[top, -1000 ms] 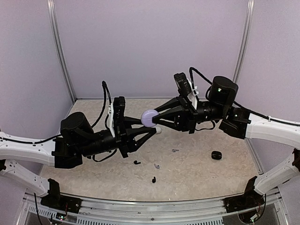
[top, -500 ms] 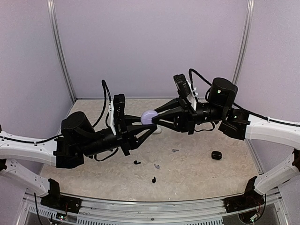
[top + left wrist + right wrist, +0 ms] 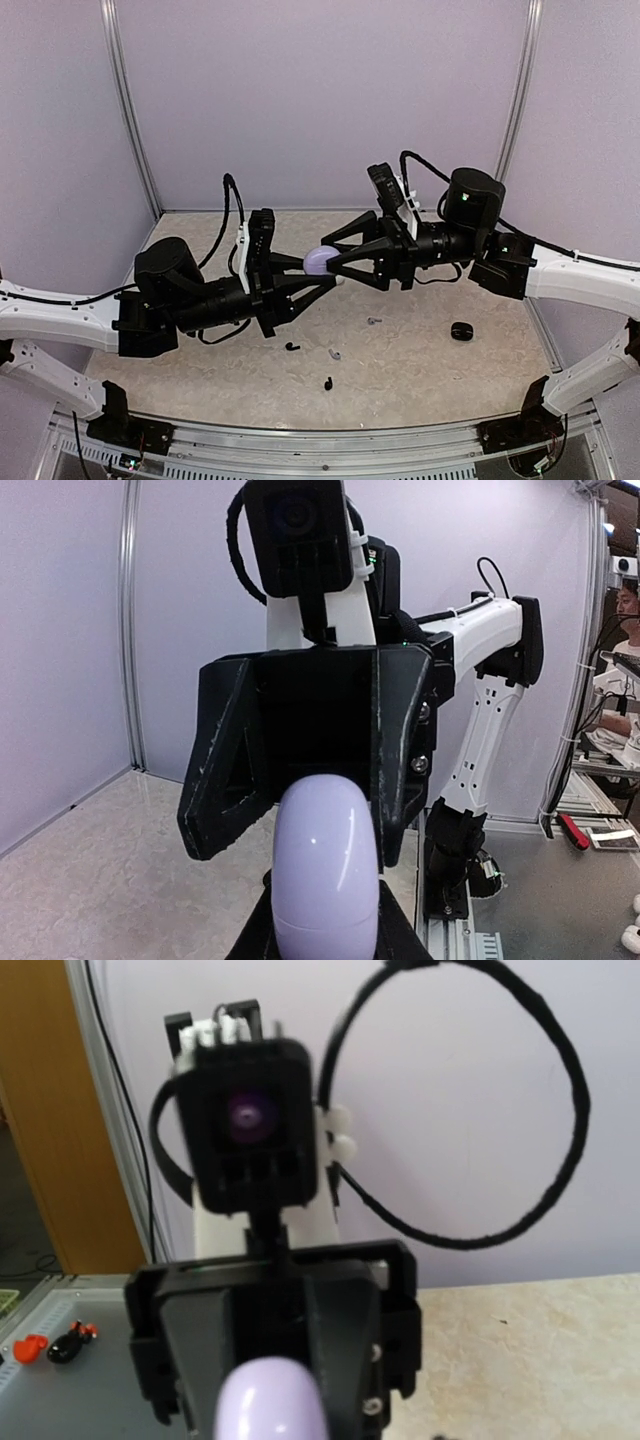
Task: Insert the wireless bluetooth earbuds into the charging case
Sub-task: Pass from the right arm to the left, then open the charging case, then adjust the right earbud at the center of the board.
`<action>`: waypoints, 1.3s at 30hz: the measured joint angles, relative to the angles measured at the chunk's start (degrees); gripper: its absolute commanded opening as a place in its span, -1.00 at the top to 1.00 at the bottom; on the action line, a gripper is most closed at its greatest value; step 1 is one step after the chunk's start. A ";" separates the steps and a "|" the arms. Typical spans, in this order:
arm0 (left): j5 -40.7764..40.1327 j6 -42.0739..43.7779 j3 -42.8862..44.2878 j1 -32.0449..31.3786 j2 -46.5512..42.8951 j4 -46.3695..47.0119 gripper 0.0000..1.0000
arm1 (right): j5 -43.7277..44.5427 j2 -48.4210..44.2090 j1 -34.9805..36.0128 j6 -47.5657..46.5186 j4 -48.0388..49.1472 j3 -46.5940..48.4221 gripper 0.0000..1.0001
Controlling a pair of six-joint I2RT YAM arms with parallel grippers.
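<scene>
A pale lavender charging case [image 3: 321, 259], closed, hangs in mid-air over the table's middle, between the two grippers meeting tip to tip. My left gripper [image 3: 318, 270] is shut on it; the left wrist view shows the case [image 3: 325, 880] upright between my two black fingers. My right gripper [image 3: 332, 257] faces it with its fingers spread open around the case's far end. The right wrist view shows the case's [image 3: 268, 1400] top and my left gripper, not the right gripper's fingers. Earbuds lie loose on the table: two black ones [image 3: 292, 347] [image 3: 328, 382] and two lavender-grey ones [image 3: 373, 321] [image 3: 335, 354].
A black pebble-shaped case [image 3: 461, 331] lies on the table at the right. A small white object [image 3: 341, 280] shows just under the left fingertip. Purple walls and metal posts [image 3: 133, 110] close in the back and sides.
The right gripper has opened its fingers off the lavender case. The left gripper has closed tighter on it, and both arms have shifted a little with the case.
</scene>
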 measured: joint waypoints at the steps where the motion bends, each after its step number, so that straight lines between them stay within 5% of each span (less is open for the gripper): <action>1: 0.31 0.20 0.00 0.02 -0.02 -0.37 1.00 | 0.13 0.00 0.00 -0.11 -0.35 0.02 0.02; 28: 2.64 4.11 -0.02 -0.74 -0.09 -6.38 1.00 | 4.90 0.28 -1.88 -0.44 -4.74 2.75 0.02; 39: 1.84 -0.28 -7.04 3.65 -6.60 -6.84 1.00 | 5.03 -3.19 -8.96 -4.39 -15.63 3.39 -0.06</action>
